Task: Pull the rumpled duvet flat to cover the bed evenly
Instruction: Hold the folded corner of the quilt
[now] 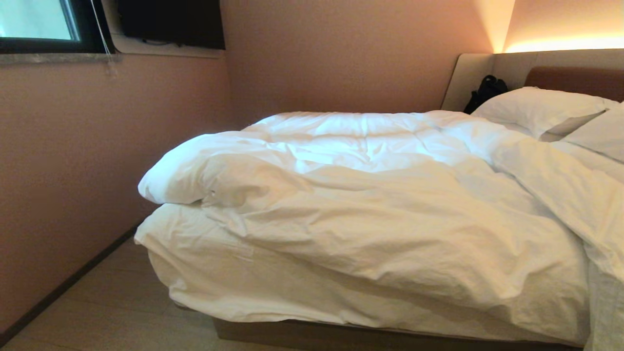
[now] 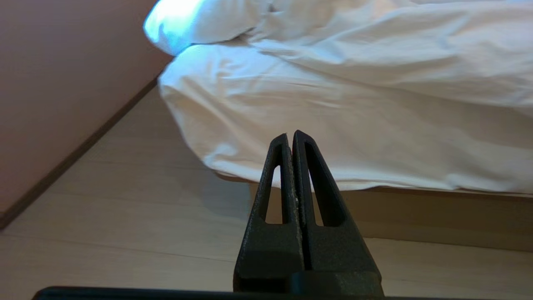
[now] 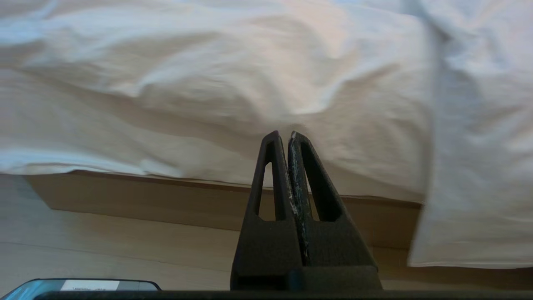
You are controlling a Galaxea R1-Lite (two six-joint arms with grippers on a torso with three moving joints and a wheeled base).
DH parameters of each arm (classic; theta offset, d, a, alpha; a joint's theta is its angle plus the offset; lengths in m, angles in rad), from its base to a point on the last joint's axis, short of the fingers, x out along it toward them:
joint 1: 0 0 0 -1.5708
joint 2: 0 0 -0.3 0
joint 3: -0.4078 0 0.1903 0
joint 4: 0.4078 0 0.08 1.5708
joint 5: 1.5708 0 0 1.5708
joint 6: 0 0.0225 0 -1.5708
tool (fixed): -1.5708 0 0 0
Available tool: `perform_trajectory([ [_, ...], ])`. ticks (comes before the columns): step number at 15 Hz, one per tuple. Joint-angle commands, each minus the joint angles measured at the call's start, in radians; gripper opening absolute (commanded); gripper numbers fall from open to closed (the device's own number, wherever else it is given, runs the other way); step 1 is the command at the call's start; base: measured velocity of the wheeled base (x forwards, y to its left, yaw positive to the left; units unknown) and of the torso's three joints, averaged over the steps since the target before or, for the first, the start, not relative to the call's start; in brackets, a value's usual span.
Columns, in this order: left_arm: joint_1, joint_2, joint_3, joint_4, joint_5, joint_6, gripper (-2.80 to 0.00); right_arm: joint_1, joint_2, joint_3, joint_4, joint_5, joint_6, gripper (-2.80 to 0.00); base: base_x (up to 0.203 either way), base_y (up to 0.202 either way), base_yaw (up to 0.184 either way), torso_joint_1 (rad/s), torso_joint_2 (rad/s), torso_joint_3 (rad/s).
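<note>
Duvet [image 1: 370,195] heaped crooked on the bed [image 1: 302,332], both arms parked low with nothing in hand.

Bunched toward the foot, the duvet folds back on itself in a puffy roll at the near left corner and spills over the side at right, so it needs drawing out before it covers evenly. Only the head view takes in the pillows [image 1: 541,109], the padded headboard [image 1: 575,73] and a dark bag [image 1: 485,92] against it; neither arm appears there. Wrist views fill that gap: the left gripper [image 2: 290,134] hangs above the floor [image 2: 125,200] before the bed's corner, jaws pressed together, empty; the right gripper [image 3: 283,134] faces the tan base further along, jaws likewise pressed together, with a hanging fold of duvet off to one side.
</note>
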State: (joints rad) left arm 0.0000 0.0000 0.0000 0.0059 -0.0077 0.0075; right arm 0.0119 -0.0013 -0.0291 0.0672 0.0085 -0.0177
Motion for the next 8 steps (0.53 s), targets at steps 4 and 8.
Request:
perform_trajectory([
  [4, 0.000, 0.000, 0.000, 0.000, 0.000, 0.000, -2.80, 0.000, 0.001, 0.000, 0.000, 0.001, -0.001, -2.80, 0.000, 0.194, 0.000, 0.003, 0.00, 0.002],
  [8, 0.000, 0.000, 0.000, 0.000, 0.000, 0.000, -2.80, 0.000, 0.001, 0.000, 0.000, 0.001, -0.001, -2.80, 0.000, 0.194, 0.000, 0.004, 0.00, 0.003],
])
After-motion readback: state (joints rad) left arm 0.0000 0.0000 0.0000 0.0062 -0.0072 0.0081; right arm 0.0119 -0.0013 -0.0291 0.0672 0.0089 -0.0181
